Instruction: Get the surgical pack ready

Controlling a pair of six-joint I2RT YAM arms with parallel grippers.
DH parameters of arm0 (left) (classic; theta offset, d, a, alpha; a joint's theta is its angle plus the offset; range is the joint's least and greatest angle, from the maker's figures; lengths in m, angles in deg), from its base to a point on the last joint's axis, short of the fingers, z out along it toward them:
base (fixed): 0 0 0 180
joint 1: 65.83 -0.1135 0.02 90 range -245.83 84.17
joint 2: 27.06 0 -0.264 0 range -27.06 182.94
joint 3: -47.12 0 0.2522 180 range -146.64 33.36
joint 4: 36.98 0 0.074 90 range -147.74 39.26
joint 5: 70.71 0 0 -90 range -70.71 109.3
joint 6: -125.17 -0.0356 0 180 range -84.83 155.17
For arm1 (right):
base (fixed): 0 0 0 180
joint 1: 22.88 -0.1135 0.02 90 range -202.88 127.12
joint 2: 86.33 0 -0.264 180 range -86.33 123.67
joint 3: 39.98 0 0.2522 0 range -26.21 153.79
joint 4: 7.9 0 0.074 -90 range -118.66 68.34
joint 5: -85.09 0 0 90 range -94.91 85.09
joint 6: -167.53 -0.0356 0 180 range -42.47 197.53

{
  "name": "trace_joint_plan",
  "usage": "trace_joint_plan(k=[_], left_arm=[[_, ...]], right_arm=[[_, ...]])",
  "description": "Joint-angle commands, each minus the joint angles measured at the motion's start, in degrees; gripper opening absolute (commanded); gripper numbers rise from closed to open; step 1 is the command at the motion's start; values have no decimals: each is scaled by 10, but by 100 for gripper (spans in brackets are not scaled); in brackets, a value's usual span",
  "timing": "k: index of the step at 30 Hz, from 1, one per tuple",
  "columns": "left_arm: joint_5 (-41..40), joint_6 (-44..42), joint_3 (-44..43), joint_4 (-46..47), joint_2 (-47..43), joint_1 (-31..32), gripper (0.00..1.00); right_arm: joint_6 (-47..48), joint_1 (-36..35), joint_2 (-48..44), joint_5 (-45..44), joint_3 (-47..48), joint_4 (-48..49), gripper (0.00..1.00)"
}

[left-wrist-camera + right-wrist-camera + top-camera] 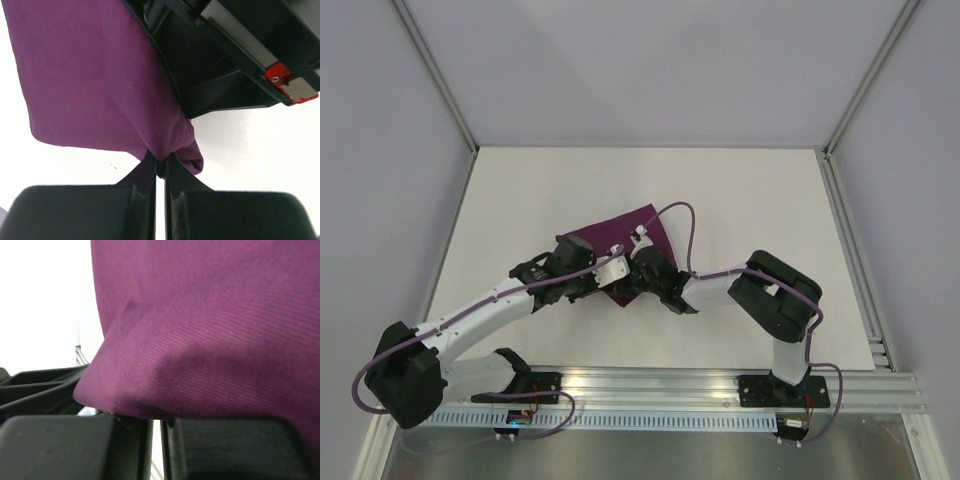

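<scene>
The surgical pack [642,228] is a plum-purple folded drape lying mid-table, its far part showing beyond the two grippers. My left gripper [618,283] meets it at its near edge. In the left wrist view, the left gripper [160,165] is shut on a bunched corner of the purple fabric [90,75], which hangs lifted off the white table. My right gripper [633,272] sits close beside it. In the right wrist view, the right gripper [156,420] has its jaws nearly together, with a fold of the fabric [210,330] pinched at the tips and draped over them.
The white table [740,190] is walled by grey panels on the left, back and right. A metal rail [720,385] runs along the near edge by the arm bases. The right gripper's black body [225,55] looms close beside the left fingers.
</scene>
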Motion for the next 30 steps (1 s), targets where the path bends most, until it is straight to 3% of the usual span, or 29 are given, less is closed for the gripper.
trace_joint_plan(k=[1, 6, 8, 10, 11, 12, 18, 19, 22, 23, 25, 30], left_arm=[[57, 25, -31, -11, -20, 5, 0], [63, 28, -45, -14, -23, 4, 2], [63, 24, -48, -12, -16, 4, 19], [56, 14, -41, -2, -9, 4, 27], [46, 9, -35, 4, -6, 4, 38], [38, 4, -23, 20, -3, 5, 42], [5, -23, -4, 47, 17, 4, 47], [12, -22, -4, 50, 17, 4, 47], [19, -16, -5, 59, 22, 5, 31], [20, -18, -6, 61, 25, 4, 18], [20, -14, -11, 59, 25, 4, 0], [54, 1, -35, 23, -16, 4, 0]], right_arm=[[-31, 5, -1, -56, -4, 135, 5], [-42, 9, 0, -68, -2, 187, 0], [-43, 9, 9, -65, 12, 189, 0], [-55, 9, 15, -60, 16, 181, 0], [-66, 10, 15, -60, 17, 168, 0], [-69, 10, 17, -62, 14, 164, 0], [-91, 14, 31, -65, -8, 192, 0], [-88, 15, 33, -64, -4, 195, 0], [-73, 15, 37, -58, 14, 174, 0], [-70, 15, 37, -59, 17, 174, 0], [-73, 15, 41, -64, 19, 177, 0], [-95, 20, 62, -77, 23, 220, 1]])
